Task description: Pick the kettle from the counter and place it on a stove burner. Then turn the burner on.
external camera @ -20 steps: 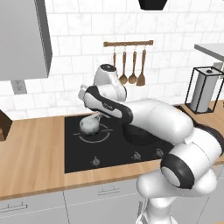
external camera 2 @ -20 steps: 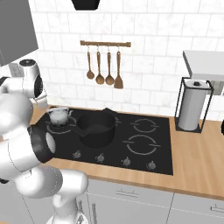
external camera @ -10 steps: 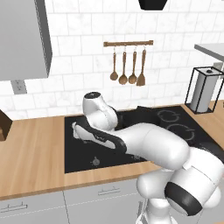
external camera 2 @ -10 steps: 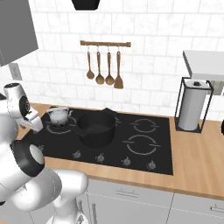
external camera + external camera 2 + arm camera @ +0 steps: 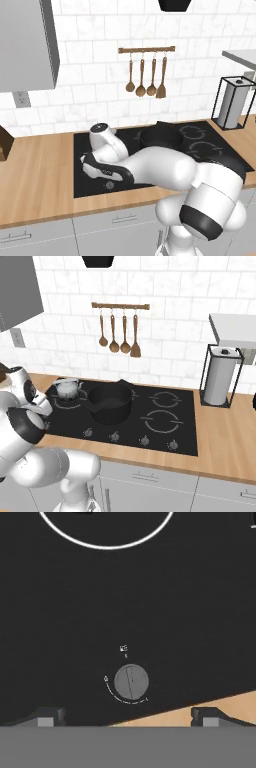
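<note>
At the far left of the cooktop, seen from the right base camera, the kettle [image 5: 66, 389] already sits on its stove burner [image 5: 60, 401] at the back-left of the black glass, just beside the black pot [image 5: 110, 402] and clear of the counter [image 5: 220, 441]. So I judge the placing done and the burner switch to be the step in hand.

From the left base camera, I have the arm bent low over the front-left part of the glass, hand down near the row of knobs. Looking along the hand, the gripper [image 5: 125, 717] has its two fingertips [image 5: 46, 717] spread as wide as they go, with nothing between them. The grey knob [image 5: 131, 682] lies between the tips and slightly ahead, with its dial arc around it; above it I see the lower curve of a white burner ring.

Next I would lower straight onto that knob, close the tips on its sides, and twist. I cannot tell from here whether this knob governs the kettle's burner, so I would check that first.
</note>
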Motion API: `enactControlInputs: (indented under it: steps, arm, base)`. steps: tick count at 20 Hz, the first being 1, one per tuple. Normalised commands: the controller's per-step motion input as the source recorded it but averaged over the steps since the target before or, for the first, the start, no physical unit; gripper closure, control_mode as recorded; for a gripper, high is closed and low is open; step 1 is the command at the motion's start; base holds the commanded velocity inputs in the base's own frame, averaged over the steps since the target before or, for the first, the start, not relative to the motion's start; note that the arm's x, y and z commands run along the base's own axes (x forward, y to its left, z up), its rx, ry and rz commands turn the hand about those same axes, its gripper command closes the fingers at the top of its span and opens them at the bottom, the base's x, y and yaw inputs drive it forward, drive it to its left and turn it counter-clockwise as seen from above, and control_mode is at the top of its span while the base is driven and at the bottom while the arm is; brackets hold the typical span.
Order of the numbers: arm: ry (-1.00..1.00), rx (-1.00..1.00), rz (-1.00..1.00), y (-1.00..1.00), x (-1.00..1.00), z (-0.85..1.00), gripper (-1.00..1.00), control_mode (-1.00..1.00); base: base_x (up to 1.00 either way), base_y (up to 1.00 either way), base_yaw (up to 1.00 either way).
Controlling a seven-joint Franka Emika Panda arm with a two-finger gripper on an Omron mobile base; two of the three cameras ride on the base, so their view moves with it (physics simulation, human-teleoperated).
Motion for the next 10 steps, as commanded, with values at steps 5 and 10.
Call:
enactControlInputs:
  steps: [5, 10]
  arm:
    - [-0.11, 0.03, 0.07, -0.43, 0.24, -0.38, -1.00, -1.00]
    - [-0.05, 0.00, 0.02, -0.09, 0.05, -0.27, -1.00, -1.00]
  base:
    - [0.00, 0.00, 0.00]
    - [0.00, 0.00, 0.00]
